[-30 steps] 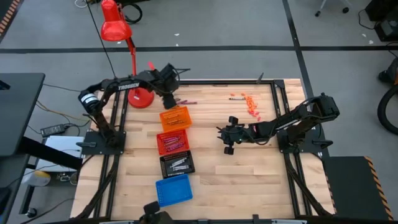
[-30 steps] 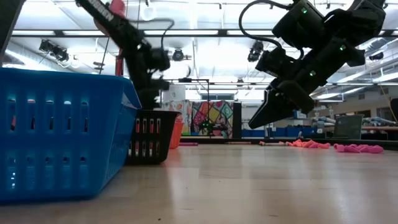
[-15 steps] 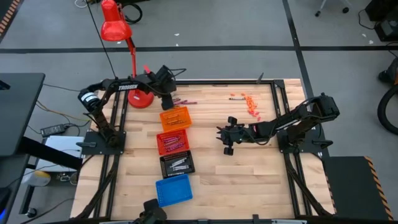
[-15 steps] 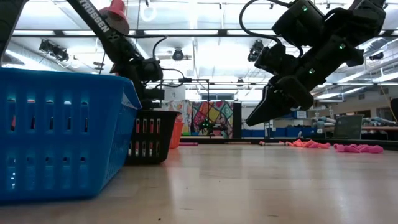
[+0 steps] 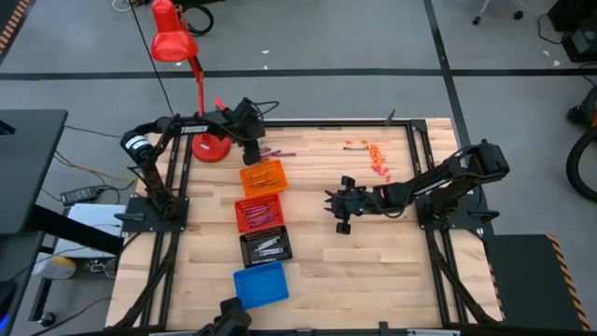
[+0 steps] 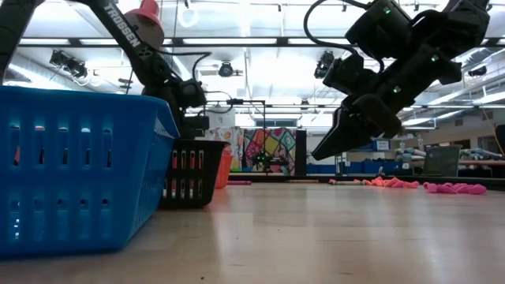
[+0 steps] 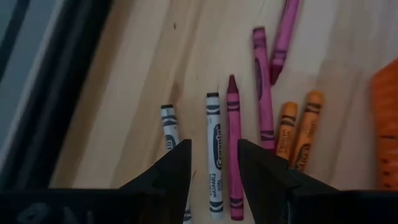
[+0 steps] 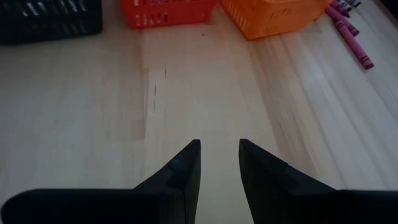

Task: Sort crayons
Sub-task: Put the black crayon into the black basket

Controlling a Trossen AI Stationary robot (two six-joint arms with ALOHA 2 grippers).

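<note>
Two arms from above: the left gripper [image 5: 254, 145] has edged toward the crayons [image 5: 277, 152] upper centre; right gripper [image 5: 332, 207] unchanged mid-surface. Low view: left arm shifted left. Wrist views: both jaws parted, empty; a white crayon [image 7: 214, 163] lies between the left ones.

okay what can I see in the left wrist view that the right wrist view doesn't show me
Only the left wrist view shows the open left gripper hovering over loose crayons: two white crayons, magenta ones and two orange crayons lying on the table.

Only the right wrist view shows the open right gripper above bare wood, with the black tray and red tray beyond it.

Both catch the orange tray, just an edge of it in the left wrist view, and magenta crayons beside it.
</note>
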